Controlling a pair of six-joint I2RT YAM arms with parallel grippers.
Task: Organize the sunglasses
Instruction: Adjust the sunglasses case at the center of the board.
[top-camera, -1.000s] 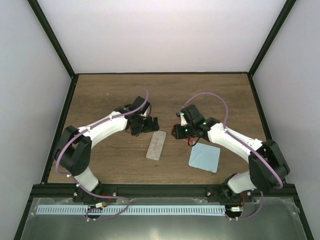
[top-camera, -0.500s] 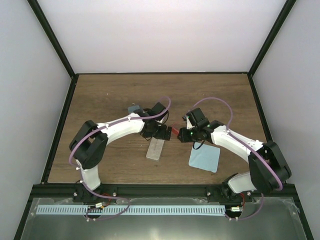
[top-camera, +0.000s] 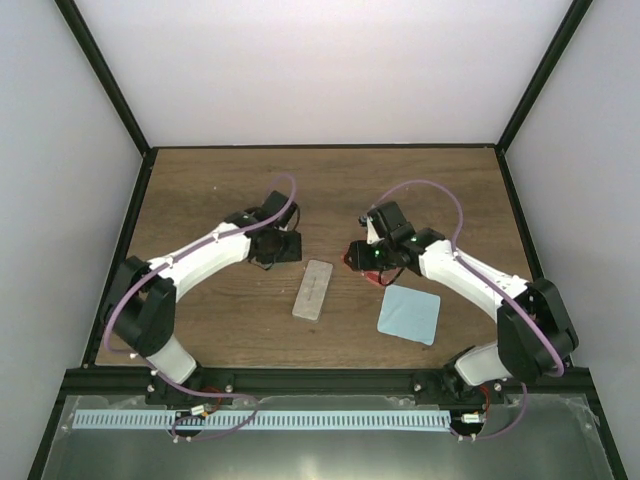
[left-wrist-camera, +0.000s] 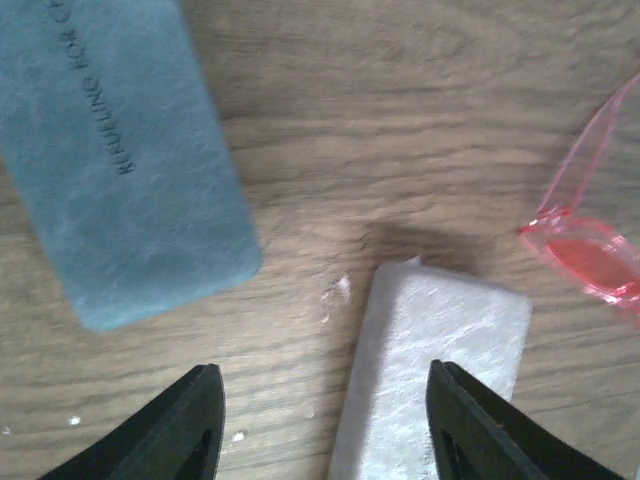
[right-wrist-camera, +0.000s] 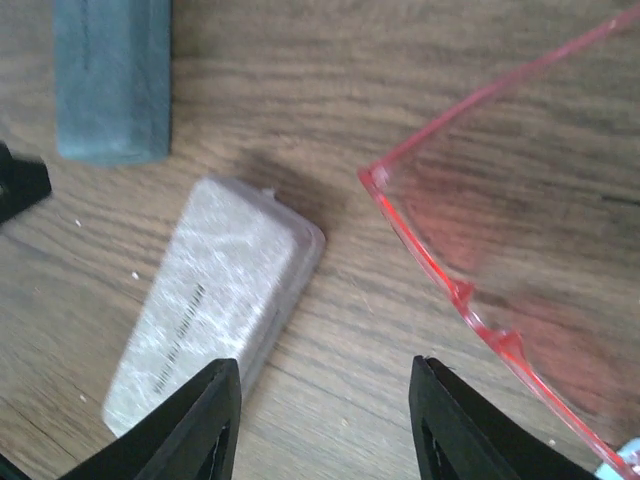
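The red-framed sunglasses (right-wrist-camera: 500, 230) lie on the wood at the right of the right wrist view, one lens large and close. In the top view the sunglasses (top-camera: 351, 260) show just below my right gripper (top-camera: 364, 256). My right gripper (right-wrist-camera: 325, 430) is open over bare wood between the grey case (right-wrist-camera: 210, 310) and the sunglasses, holding nothing. My left gripper (top-camera: 279, 247) is also open. In its wrist view, my left gripper (left-wrist-camera: 325, 440) hovers over the grey case's (left-wrist-camera: 430, 370) left edge, with the sunglasses (left-wrist-camera: 585, 250) far right.
A blue oblong case (left-wrist-camera: 120, 160) lies upper left of the grey case (top-camera: 313, 289); the left arm covers it in the top view. A light-blue square cloth (top-camera: 409, 315) lies near the right arm. A black frame (top-camera: 140, 200) and white walls border the table.
Half a second ago the left gripper had reached right to the sunglasses beside the right gripper; it has now drawn back left, its jaws narrower. The right jaws have widened.
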